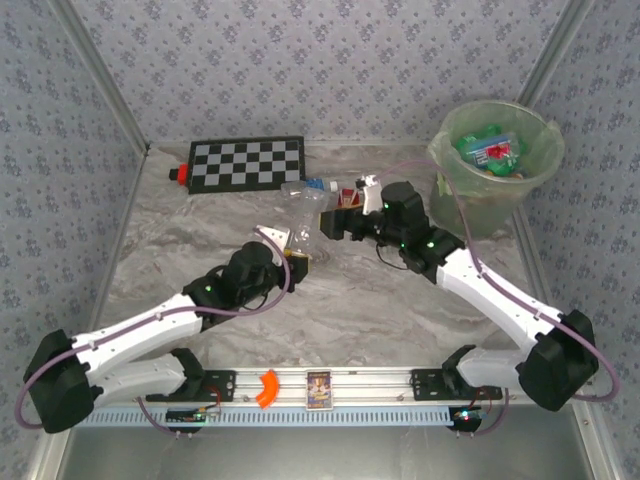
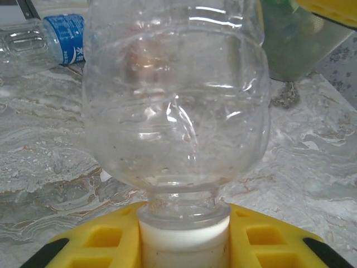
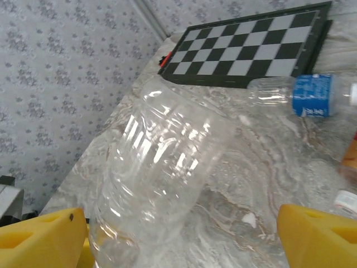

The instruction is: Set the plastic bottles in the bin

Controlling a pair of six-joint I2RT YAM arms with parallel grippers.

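Note:
A clear label-less plastic bottle [image 1: 303,215] stands tilted above the table's middle, held by its white cap. My left gripper [image 1: 291,256] is shut on that cap; in the left wrist view the bottle [image 2: 175,100] bulges above my left gripper [image 2: 184,248]. My right gripper [image 1: 336,222] is open, its yellow fingers [image 3: 39,237] wide on either side of the same bottle [image 3: 162,173]. Another clear bottle with a blue label [image 1: 316,185] [image 3: 301,95] [image 2: 44,42] lies behind. The pale-green bin [image 1: 470,200] at the back right holds green bottles [image 1: 490,150].
A checkerboard [image 1: 245,163] [image 3: 251,44] with a small red block [image 1: 178,174] lies at the back left. An orange-brown bottle [image 3: 350,162] and a white cap [image 3: 346,201] sit just right of my right gripper. Patterned walls enclose the marble table [image 1: 350,310].

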